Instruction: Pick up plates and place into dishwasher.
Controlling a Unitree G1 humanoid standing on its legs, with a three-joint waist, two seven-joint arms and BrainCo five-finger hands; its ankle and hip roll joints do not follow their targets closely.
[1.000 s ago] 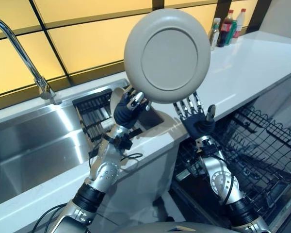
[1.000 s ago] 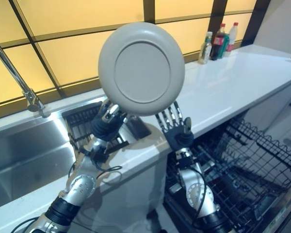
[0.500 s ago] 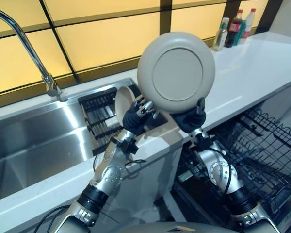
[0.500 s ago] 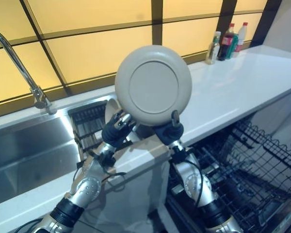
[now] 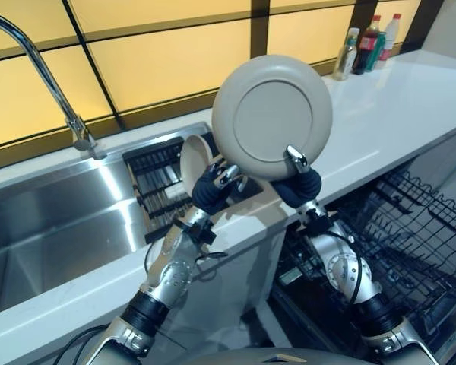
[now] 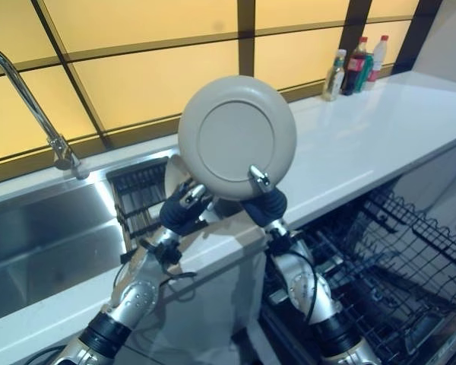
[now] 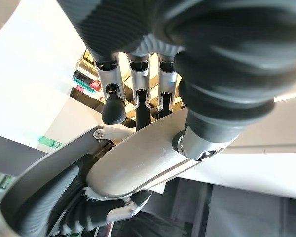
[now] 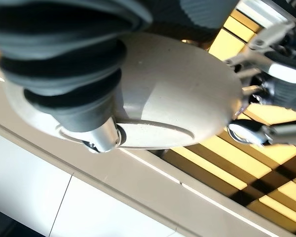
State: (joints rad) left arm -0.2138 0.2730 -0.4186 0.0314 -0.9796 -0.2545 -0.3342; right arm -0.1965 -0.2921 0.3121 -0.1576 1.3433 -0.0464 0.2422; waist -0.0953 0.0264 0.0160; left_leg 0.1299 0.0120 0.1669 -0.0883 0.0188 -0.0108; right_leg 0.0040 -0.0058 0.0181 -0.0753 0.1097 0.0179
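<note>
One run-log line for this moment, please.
phase: handover | plate: upright above counter edge | left hand: pinching lower rim | right hand: thumb over rim | dishwasher rack: open, no plates seen

Both arms reach up and forward, wrists close together. The left hand curls its fingers round the lower left rim of a raised plate. The right hand is closing on the lower right rim, thumb pressed over the plate's near face.
</note>
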